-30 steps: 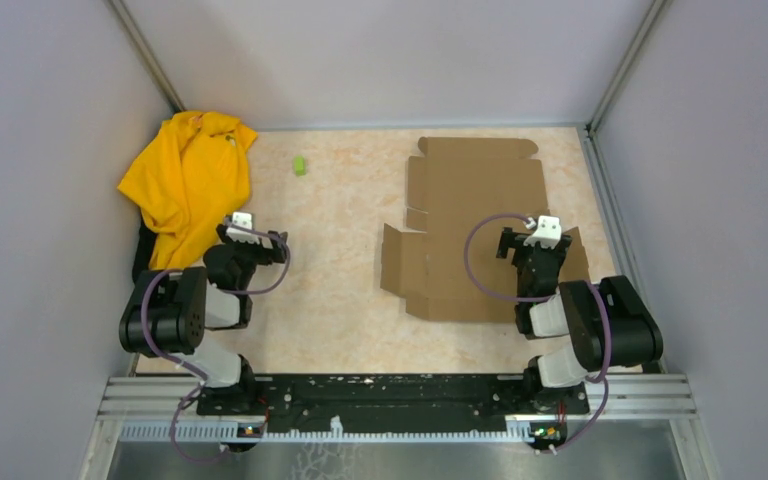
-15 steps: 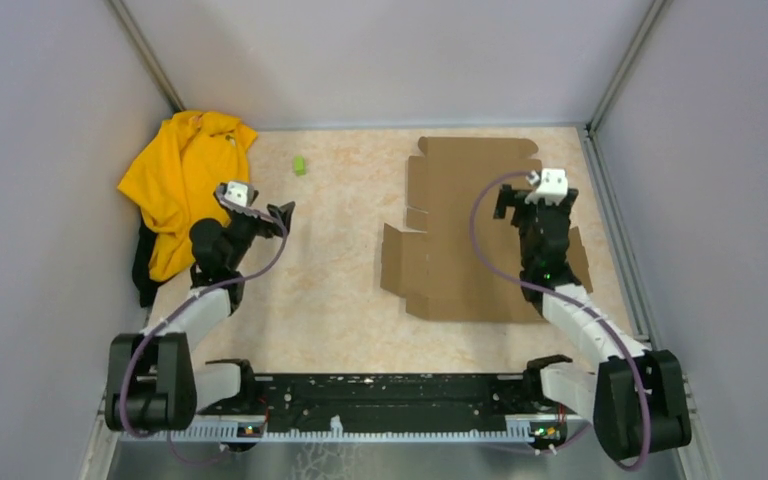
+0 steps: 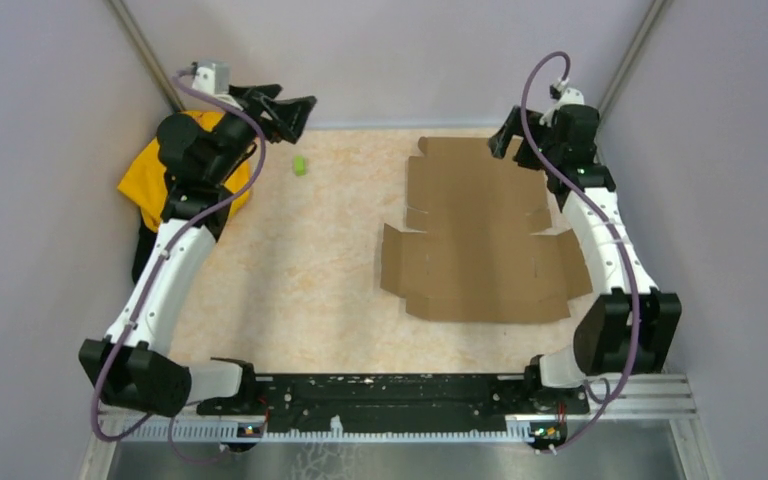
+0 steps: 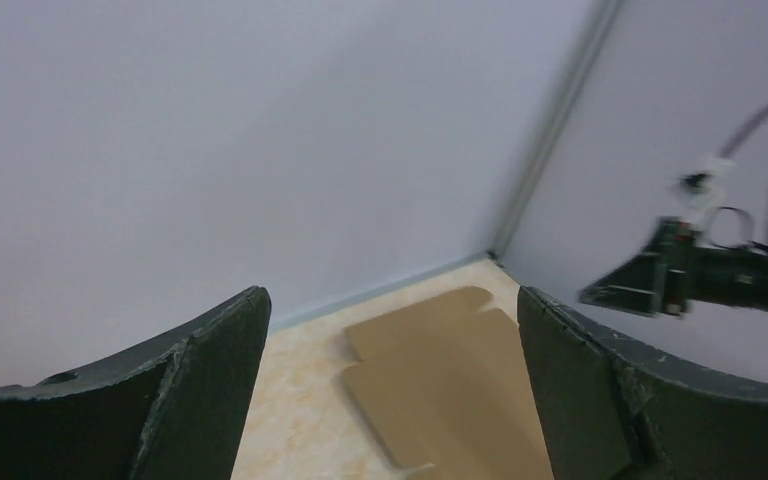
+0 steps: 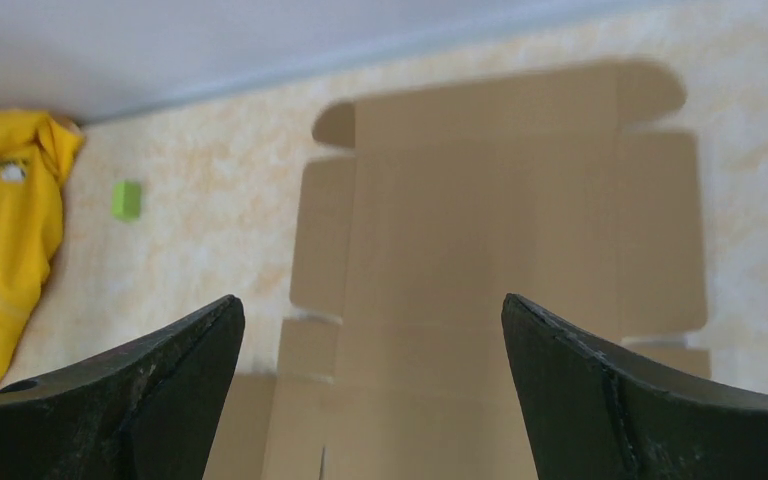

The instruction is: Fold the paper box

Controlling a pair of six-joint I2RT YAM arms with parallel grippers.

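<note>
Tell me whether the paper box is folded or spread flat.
Spread flat. The paper box lies as one die-cut sheet on the table, flaps and tabs level, no wall raised in the top or right wrist view.

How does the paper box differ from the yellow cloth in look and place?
The paper box is stiff brown cardboard; the yellow cloth is soft fabric. The paper box lies spread flat, the yellow cloth crumpled. The paper box is on the table's right half, the yellow cloth in its far left corner. Both rest on the table.
</note>
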